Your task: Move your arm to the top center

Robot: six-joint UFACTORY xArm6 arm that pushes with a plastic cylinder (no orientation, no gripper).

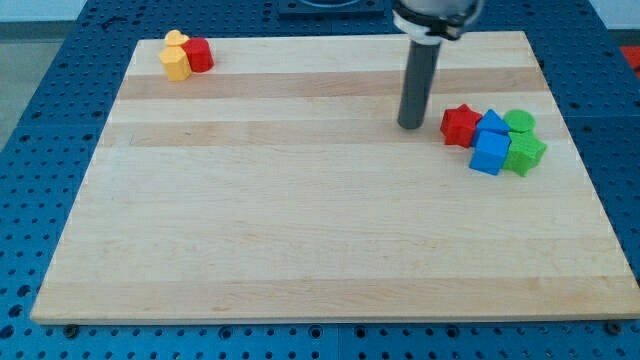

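Observation:
My tip rests on the wooden board in the upper right part of the view, right of the view's centre line. A red star block lies just to the right of the tip, a small gap apart. Against it sits a cluster: a blue block, a blue cube, a green round block and a green block. At the board's top left corner stand two yellow blocks touching a red block.
The board lies on a blue perforated table. The arm's dark mount hangs over the board's top edge above the rod.

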